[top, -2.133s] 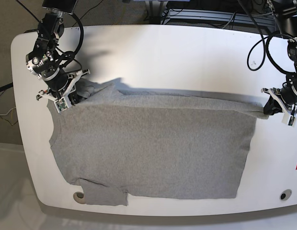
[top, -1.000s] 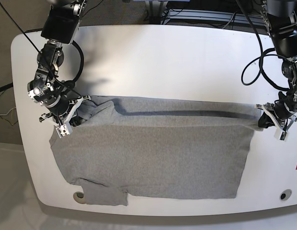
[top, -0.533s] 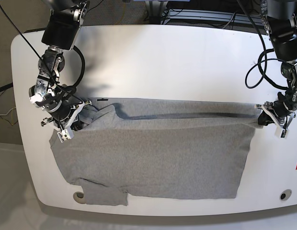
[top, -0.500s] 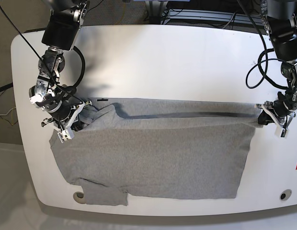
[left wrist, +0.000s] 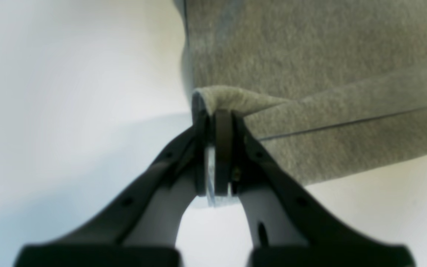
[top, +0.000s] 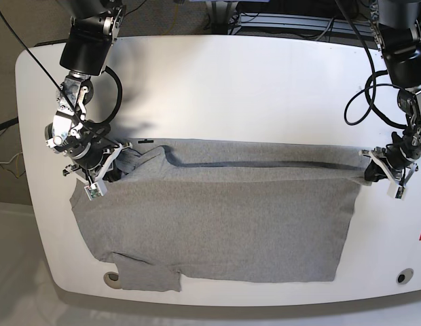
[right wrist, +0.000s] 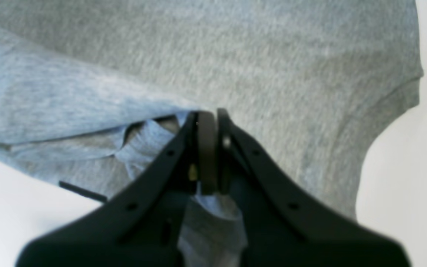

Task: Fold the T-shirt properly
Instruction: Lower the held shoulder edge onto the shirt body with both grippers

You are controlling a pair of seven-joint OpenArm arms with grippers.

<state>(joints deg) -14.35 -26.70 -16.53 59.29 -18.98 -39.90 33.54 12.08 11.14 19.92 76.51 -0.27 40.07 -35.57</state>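
Base view: a large heather-grey short-sleeved cotton T-shirt (top: 217, 217) lies spread plain side up across the near half of the white round-cornered table (top: 231, 88), its far edge turned over toward the near side in a long folded band with a dark shadow line beneath it. One sleeve lies just short of the near table edge, beside a small round hole in the tabletop. The fabric is mostly flat, bunched into wrinkles at the corner on the view's left. The far half of the table is bare white; beyond it are brownish floor, dark cables and metal framing. A red-edged marking shows at the table's right border. The left end effector (left wrist: 217, 122) is pinched tight on a corner of the folded fabric edge. The right end effector (right wrist: 206, 118) is clamped on bunched cloth near the other sleeve.
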